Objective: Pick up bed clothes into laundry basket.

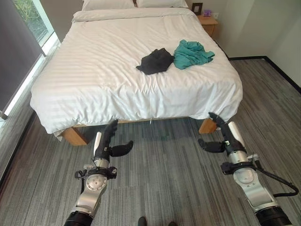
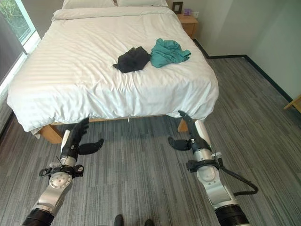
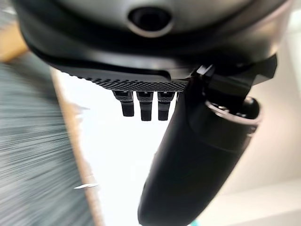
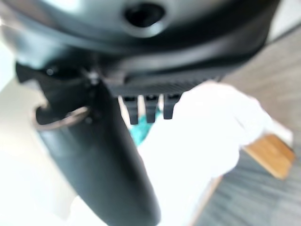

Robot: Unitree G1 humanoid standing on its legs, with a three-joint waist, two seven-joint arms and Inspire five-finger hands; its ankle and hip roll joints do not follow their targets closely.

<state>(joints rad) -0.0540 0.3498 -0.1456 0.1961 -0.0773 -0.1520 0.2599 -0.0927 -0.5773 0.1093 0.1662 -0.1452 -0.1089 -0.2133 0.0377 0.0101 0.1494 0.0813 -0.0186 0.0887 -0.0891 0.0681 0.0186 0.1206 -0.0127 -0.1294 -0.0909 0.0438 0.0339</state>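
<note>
With both our left hand (image 1: 107,141) and right hand (image 1: 221,134) spread and empty short of the bed (image 1: 94,70), we should step closer before reaching the black garment (image 1: 155,61).

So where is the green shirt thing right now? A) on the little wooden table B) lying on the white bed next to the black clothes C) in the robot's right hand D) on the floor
B: the teal garment lies on the white bed beside the black garment, and both hands hang open over the floor, left hand and right hand.
</note>
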